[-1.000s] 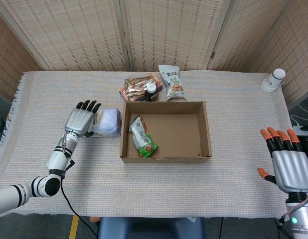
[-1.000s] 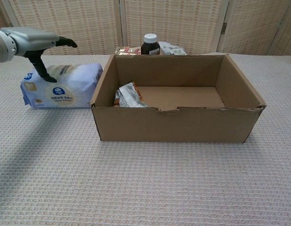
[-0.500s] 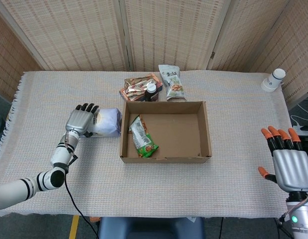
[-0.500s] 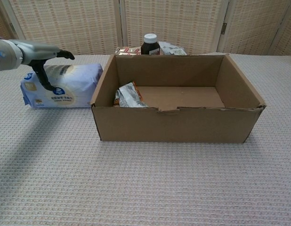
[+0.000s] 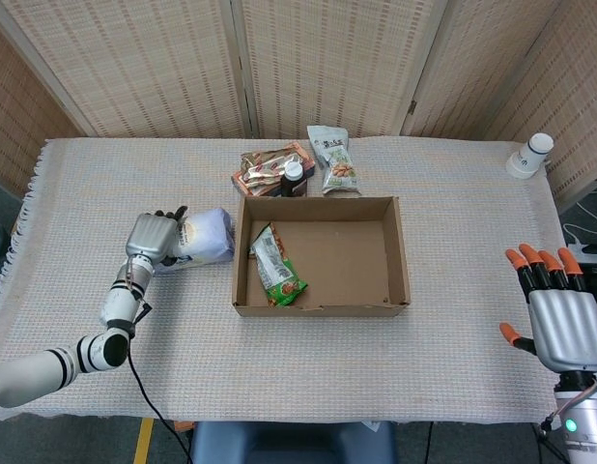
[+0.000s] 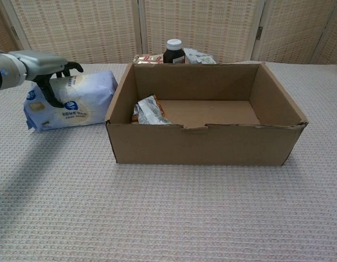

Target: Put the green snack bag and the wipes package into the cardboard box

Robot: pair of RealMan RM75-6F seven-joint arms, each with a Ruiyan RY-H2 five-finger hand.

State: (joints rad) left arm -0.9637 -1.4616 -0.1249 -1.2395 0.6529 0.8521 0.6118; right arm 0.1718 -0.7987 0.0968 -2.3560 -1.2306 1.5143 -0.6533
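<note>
The pale blue wipes package [image 5: 210, 237] [image 6: 76, 101] lies just left of the cardboard box [image 5: 406, 263] [image 6: 201, 144], turned with its left end nearer me. My left hand [image 5: 150, 237] [image 6: 40, 63] grips its left end, fingers curled over the top and thumb on the front face. The green snack bag [image 5: 277, 266] [image 6: 149, 111] lies inside the box against its left wall. My right hand [image 5: 564, 324] hovers open, fingers spread, at the table's near right edge, far from the box. It does not show in the chest view.
Behind the box stand a dark bottle [image 5: 293, 174] [image 6: 174, 51], an orange-brown snack pack [image 5: 268, 166] and a pale snack bag [image 5: 334, 159]. A white bottle [image 5: 530, 155] sits at the far right corner.
My left hand's fingers have closed over the wipes package. The package has turned, its left end coming toward me. The right hand has not moved.
</note>
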